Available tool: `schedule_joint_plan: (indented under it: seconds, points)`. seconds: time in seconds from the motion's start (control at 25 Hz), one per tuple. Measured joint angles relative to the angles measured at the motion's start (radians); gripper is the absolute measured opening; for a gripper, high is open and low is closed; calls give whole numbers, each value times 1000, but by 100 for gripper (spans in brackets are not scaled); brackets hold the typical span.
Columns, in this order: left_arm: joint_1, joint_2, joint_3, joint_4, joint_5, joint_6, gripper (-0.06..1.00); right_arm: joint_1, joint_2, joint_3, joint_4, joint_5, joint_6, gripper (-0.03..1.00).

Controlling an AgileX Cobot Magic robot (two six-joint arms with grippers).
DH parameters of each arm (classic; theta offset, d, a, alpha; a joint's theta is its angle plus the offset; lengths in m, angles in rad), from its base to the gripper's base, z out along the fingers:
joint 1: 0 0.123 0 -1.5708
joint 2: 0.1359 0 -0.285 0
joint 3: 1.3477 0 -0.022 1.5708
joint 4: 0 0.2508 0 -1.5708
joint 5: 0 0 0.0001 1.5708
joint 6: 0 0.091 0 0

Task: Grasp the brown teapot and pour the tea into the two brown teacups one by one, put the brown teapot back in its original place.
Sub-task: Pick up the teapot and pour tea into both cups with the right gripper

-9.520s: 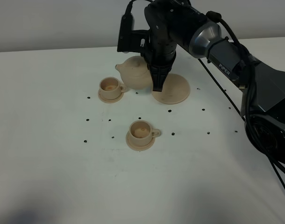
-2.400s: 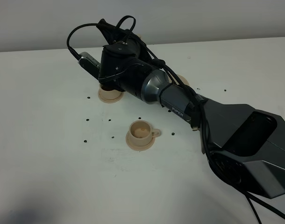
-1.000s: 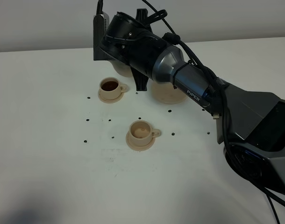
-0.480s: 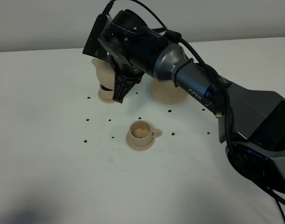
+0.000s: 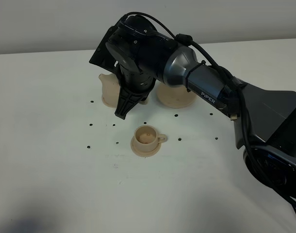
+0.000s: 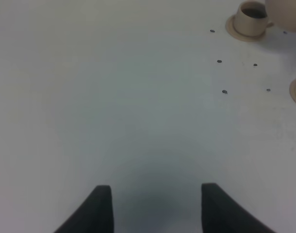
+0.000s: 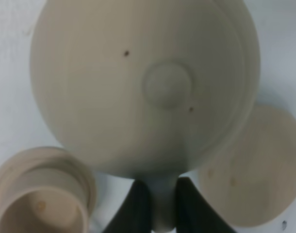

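My right gripper [image 5: 123, 111] is shut on the loop handle of the brown teapot [image 5: 107, 86], holding it above the table at the back left. In the right wrist view the teapot [image 7: 143, 87] fills the frame from above, its handle pinched between the dark fingers [image 7: 136, 208]. One brown teacup [image 5: 147, 137] stands empty on its saucer nearer the front. The other teacup [image 6: 251, 18] holds dark tea; the teapot hides it in the high view. The wide round saucer [image 5: 176, 98] lies bare behind the arm. My left gripper [image 6: 155, 206] is open over bare table.
The white table carries rows of small dark dots [image 5: 114, 124]. The right arm's black body [image 5: 211, 92] stretches from the right edge across the back of the table, over the wide saucer. A pale wall [image 5: 51, 24] bounds the far side.
The right gripper has carried the teapot a little forward and lower, away from the far cup and toward the near one. The far cup is now covered in the high view.
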Motion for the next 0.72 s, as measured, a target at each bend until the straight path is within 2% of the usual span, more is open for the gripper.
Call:
schedule_joint_plan:
  seconds: [0.72]
  points:
    - [0,0,0,0,0,0,40,-36,55,4,17,-2,1,11]
